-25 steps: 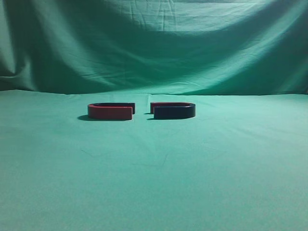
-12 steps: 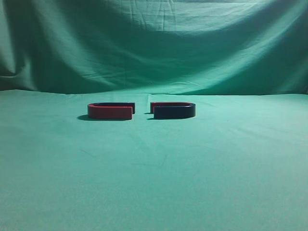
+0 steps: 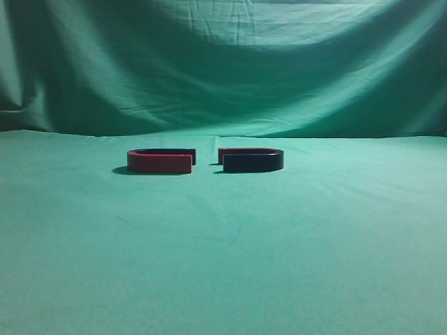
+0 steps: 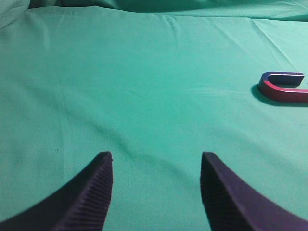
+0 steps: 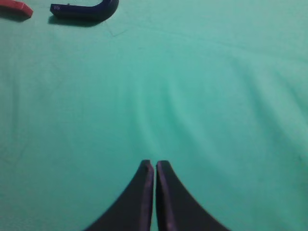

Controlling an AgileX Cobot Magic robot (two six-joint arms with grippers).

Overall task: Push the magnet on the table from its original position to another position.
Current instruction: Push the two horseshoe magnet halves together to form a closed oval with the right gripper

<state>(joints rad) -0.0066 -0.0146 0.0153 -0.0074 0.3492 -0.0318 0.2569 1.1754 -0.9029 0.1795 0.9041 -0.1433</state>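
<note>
The magnet [image 3: 253, 161], a low U-shaped band with a dark navy front and a red rear arm, lies on the green table [image 3: 223, 251] right of centre. It also shows at the top left of the right wrist view [image 5: 86, 9]. My right gripper [image 5: 154, 164] is shut and empty, well short of the magnet over bare cloth. My left gripper [image 4: 156, 156] is open and empty over bare cloth. Neither gripper shows in the exterior view.
A matching U-shaped magnet with a red front [image 3: 160, 161] lies just left of the task magnet, open ends facing each other. It shows at the right edge of the left wrist view [image 4: 285, 88]. A draped green backdrop [image 3: 223, 63] rises behind the table.
</note>
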